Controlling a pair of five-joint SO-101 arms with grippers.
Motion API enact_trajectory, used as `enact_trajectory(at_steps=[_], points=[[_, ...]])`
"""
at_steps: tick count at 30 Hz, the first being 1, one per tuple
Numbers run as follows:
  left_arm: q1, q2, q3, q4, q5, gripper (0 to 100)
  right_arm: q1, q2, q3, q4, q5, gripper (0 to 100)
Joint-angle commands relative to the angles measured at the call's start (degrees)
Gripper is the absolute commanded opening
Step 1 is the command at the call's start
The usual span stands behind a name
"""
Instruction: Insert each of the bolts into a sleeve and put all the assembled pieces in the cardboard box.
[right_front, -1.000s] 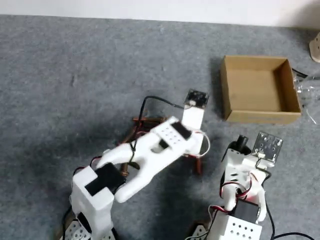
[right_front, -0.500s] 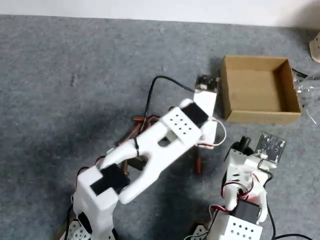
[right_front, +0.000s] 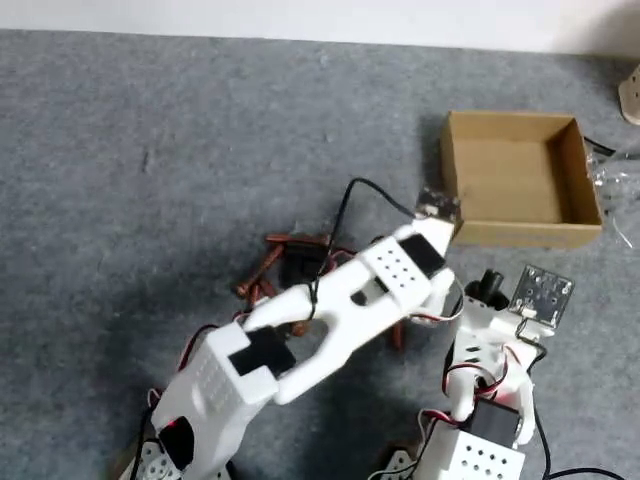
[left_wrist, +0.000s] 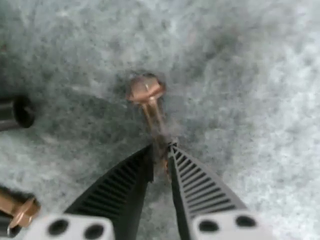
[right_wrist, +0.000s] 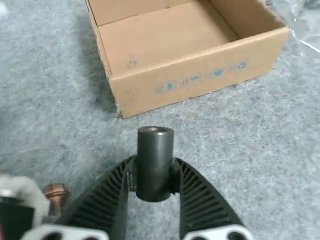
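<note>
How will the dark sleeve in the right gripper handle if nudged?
Probably rigid and heavy for its size: the sleeve looks like thick-walled dark metal. Its smooth round side could slip in the right gripper. Laid down it would likely roll, though the fuzzy mat should damp that.

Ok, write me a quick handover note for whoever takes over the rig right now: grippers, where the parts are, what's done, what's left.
Left gripper: part open over the shank of a copper hex-head bolt.
Right gripper: shut on a dark grey metal sleeve, in front of the brown cardboard box.
Spare bolts and sleeves lie on the grey carpet by the left arm.
Done: one sleeve gripped; nothing in the box.
Left: grip the bolt, join it to the sleeve, box the piece, repeat for the rest.
</note>
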Motion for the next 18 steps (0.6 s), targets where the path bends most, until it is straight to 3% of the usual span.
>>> enact_trajectory(at_steps=[1, 7, 13, 18], points=[[-0.13, -0.13, -2.77, 0.7, 0.44, 7, 1.01, -0.92, 0.66, -2.24, -0.7, 0.5], [-1.45, -0.22, -3.91, 2.81, 0.44, 7, 0.92, -0.92, 0.66, -2.24, -0.7, 0.5], [-1.45, 0.31, -4.53, 6.51, 0.44, 22, 0.92, -0.92, 0.66, -2.24, -0.7, 0.5], [-2.86, 1.19, -4.0, 6.33, 0.44, 22, 0.92, -0.92, 0.66, -2.24, -0.62, 0.5]])
